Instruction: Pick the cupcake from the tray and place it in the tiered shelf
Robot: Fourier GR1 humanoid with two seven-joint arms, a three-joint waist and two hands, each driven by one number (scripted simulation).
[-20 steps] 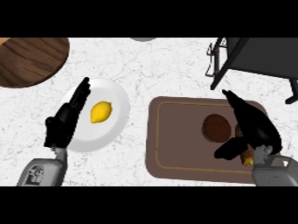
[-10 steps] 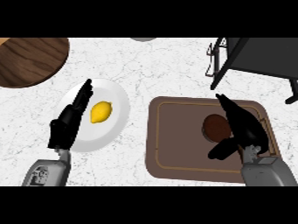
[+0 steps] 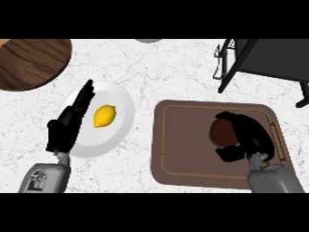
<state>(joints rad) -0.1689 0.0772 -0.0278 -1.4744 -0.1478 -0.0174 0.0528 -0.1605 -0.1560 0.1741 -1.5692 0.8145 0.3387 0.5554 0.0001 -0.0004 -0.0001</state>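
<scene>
Fingers of my right hand (image 3: 247, 136) curl round the cupcake (image 3: 222, 131) on the tray (image 3: 183, 154), ready to lift it toward the far-right tiered shelf (image 3: 277, 59); left hand (image 3: 70, 122) rests open.

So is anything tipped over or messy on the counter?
No, nothing stands out. The lemon sits on its white plate, the cupcake is on the brown tray under the right robot hand, and no spill shows.
</scene>
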